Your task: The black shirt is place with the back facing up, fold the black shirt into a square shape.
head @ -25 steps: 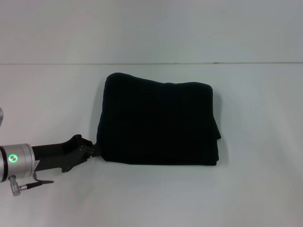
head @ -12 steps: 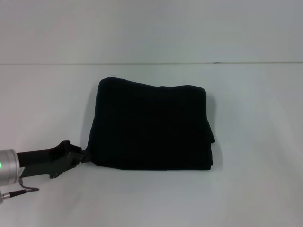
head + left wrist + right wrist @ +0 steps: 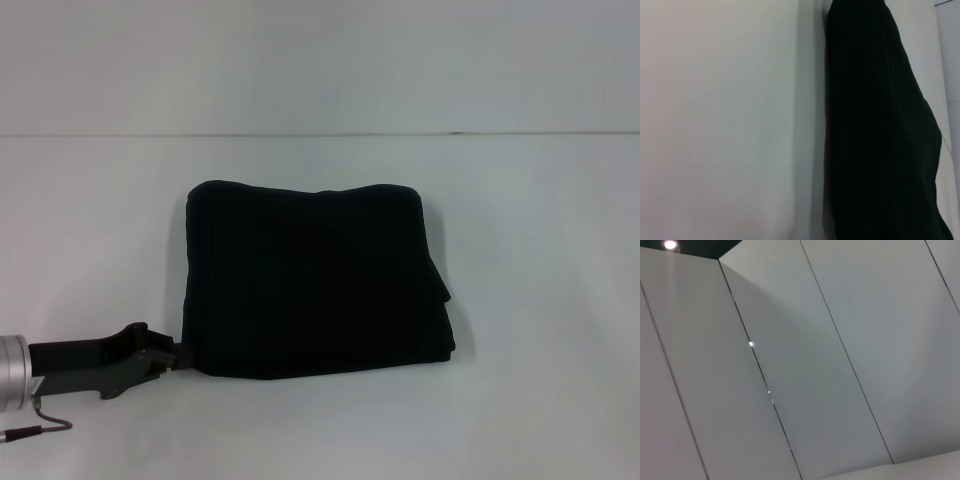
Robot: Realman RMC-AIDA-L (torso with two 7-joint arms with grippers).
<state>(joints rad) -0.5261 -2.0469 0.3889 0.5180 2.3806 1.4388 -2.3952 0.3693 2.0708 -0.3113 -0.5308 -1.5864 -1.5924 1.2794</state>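
Note:
The black shirt (image 3: 315, 280) lies folded into a rough rectangle in the middle of the white table (image 3: 545, 250), plain side up. My left gripper (image 3: 183, 353) reaches in from the lower left and is shut on the shirt's near left corner, low at the table surface. In the left wrist view the black shirt (image 3: 880, 130) fills one side as a thick dark bundle against the white table. My right gripper is out of view; its wrist camera shows only wall panels (image 3: 805, 360).
The table's far edge (image 3: 320, 134) meets a pale wall behind the shirt. White table surface shows on every side of the shirt.
My left arm has drawn back to the left and toward me, dragging the folded shirt with it. The shirt's top edge now lies lower and flatter.

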